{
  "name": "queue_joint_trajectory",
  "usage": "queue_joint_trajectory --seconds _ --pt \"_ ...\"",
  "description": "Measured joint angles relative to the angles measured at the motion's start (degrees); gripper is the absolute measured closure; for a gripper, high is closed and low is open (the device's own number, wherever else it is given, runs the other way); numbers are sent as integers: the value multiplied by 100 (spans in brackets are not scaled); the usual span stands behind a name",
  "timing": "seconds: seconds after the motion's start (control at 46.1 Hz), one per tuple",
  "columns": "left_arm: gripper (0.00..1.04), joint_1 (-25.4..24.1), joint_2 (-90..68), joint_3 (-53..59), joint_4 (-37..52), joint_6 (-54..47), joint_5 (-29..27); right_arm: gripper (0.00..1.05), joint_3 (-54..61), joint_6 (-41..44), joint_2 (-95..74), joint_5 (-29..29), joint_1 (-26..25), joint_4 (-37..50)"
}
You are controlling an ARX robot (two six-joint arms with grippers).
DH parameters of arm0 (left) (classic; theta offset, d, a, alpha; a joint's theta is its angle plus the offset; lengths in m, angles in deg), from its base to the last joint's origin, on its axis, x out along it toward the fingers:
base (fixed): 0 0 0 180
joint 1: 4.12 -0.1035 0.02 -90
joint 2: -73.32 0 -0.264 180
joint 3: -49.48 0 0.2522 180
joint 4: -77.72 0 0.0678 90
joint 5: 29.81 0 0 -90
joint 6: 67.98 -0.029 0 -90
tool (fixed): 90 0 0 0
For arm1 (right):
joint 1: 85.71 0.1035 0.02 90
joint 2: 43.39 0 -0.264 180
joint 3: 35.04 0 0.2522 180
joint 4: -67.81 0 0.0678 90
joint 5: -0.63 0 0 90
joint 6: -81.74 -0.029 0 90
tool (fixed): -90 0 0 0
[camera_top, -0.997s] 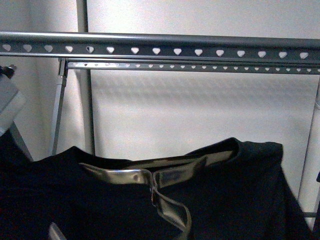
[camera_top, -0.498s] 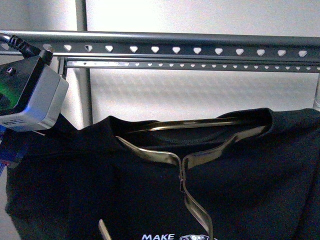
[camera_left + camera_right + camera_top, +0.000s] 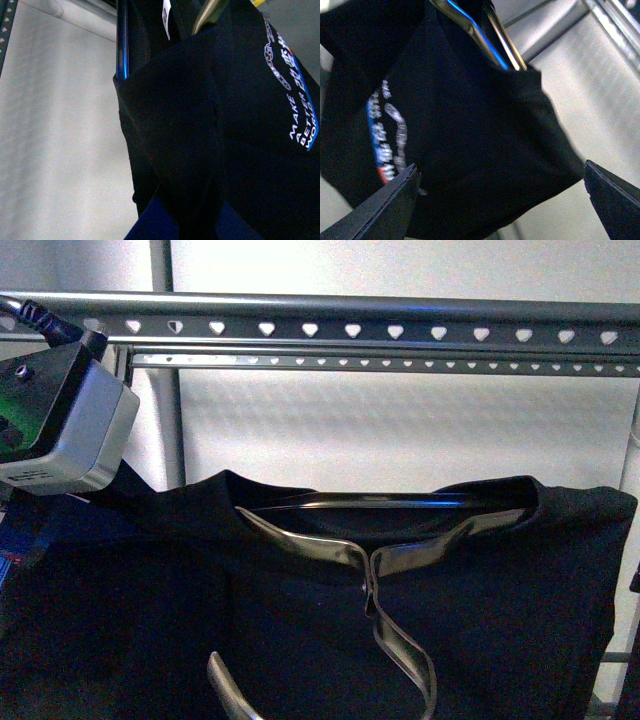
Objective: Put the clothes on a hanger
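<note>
The black T-shirt (image 3: 500, 590) hangs spread across the lower front view, below the rack bars. A shiny metal hanger (image 3: 385, 560) sits in its neck opening, its hook pointing down over the shirt's front. My left gripper (image 3: 185, 227) is shut on the shirt's left shoulder fabric; its grey wrist camera (image 3: 60, 420) shows at the left. In the left wrist view the shirt (image 3: 210, 125) shows its white and blue print (image 3: 297, 110). My right gripper (image 3: 502, 200) is open, its fingers (image 3: 385, 205) spread wide around the shirt's other shoulder (image 3: 470, 130), not touching it.
A grey drying rack's two perforated bars (image 3: 350, 330) run across the top, well above the shirt. Rack uprights stand at the left (image 3: 165, 410) and at the far right (image 3: 630, 460). A white wall lies behind.
The shirt and hanger rose in the first half second, then dropped a little, so the print left view. My left wrist came up into view at the left and stayed.
</note>
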Motion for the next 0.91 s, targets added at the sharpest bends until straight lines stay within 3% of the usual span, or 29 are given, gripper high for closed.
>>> queue_joint_trajectory --seconds 0.13,0.368,0.52,0.715,0.889,0.91 --pt "101 0 0 0 0 0 -4 7 -750 1191 -461 632 643 -197" --pt "101 -2 0 0 0 -2 -2 8 -1427 1353 -1576 1558 1198 -275" --pt "101 4 0 0 0 -4 20 36 -1851 1029 -2177 1823 1394 127" --pt "101 4 0 0 0 -11 20 62 -1989 807 -2247 1832 1451 120" --pt "100 4 0 0 0 57 48 92 -1801 752 -2203 1727 1390 155" --pt "96 4 0 0 0 79 61 94 -1729 752 -2194 1652 1364 205"
